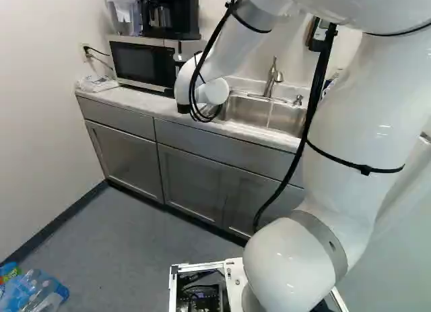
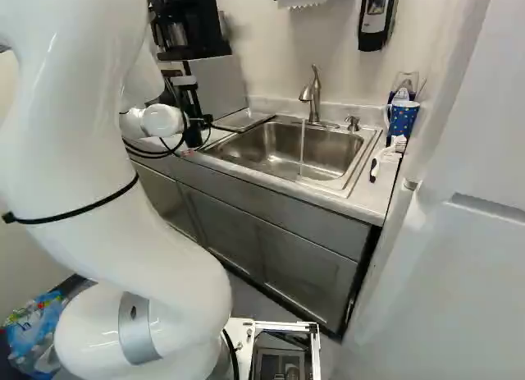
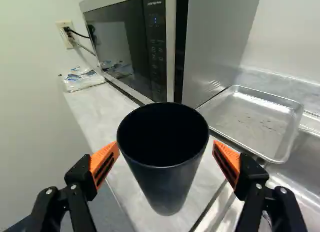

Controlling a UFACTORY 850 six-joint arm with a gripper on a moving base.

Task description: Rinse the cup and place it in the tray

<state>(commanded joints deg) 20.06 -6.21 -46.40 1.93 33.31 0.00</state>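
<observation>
On the counter (image 3: pixel 92 110), near its front edge, the dark cup (image 3: pixel 167 184) stands upright between the widely opened fingers of the gripper (image 3: pixel 166 148), seemingly well placed for closing.

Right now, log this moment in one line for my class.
cup: upright, between fingers | fingers: open | faucet: running | tray: no cup

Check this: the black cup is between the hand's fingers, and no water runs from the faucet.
Not quite: water runs from the faucet into the sink, as the right base view shows. The black cup is between the hand's fingers.
</observation>
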